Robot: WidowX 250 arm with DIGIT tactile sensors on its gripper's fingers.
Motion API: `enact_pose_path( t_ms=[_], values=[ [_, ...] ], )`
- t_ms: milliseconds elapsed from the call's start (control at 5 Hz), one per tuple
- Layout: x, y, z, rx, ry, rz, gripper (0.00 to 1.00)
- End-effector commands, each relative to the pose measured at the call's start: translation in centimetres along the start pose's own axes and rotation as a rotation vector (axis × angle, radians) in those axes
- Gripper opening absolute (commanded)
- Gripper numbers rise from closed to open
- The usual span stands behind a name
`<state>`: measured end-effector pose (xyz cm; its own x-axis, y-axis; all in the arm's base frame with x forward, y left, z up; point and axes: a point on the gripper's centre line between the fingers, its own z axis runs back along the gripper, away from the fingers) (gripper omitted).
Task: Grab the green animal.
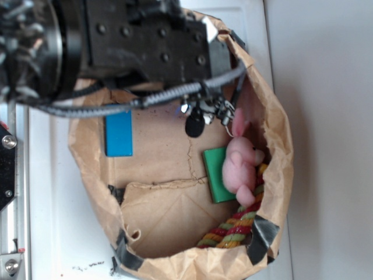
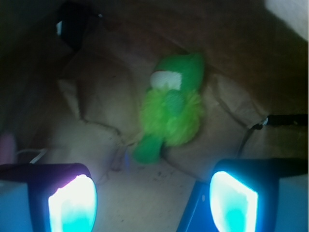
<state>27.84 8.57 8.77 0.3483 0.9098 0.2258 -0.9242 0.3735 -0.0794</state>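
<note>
Wrist view looks down into a crumpled brown paper bag (image 2: 96,96), and the small fuzzy lime-green plush animal (image 2: 170,112) lies on the bag's floor in the upper middle of the frame. A pale patch shows near its upper end, its fluffy yellow-green body sits below that, and a darker green tail points toward the lower left. Along the bottom edge the claw (image 2: 153,200) stands wide, its two glowing fingers (image 2: 72,203) far apart at lower left and lower right. Nothing is between them, and the green toy lies above the gap, apart from both fingers. A thin dark cable (image 2: 285,119) enters from the right edge.

Exterior view shows the same bag (image 1: 280,134) lying on a white desk (image 1: 52,210), its rim rolled and patched with grey tape. The black robot arm (image 1: 134,41) fills the upper left of the frame and reaches over the bag's upper part; the green animal and the claw's fingers are not visible here. Inside the bag, a flat blue rectangular block (image 1: 119,133) lies at upper left, and a flat green rectangular block (image 1: 219,174) lies right of centre. A pink plush bunny (image 1: 242,163) rests against the green block's right side. A braided multicoloured rope (image 1: 233,227) curls along the bag's lower right wall, just beside the bunny.
</note>
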Motion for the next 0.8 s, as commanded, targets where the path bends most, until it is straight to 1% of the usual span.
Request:
enact_pose_path(
  t_ms=[0, 200, 600],
  values=[
    [2.6, 1.5, 1.2, -0.073, -0.042, 0.060, 1.00],
    [3.0, 1.9, 0.9, -0.082, -0.039, 0.070, 1.00],
    [4.3, 2.1, -0.1, -0.080, -0.050, 0.106, 1.00]
  ],
)
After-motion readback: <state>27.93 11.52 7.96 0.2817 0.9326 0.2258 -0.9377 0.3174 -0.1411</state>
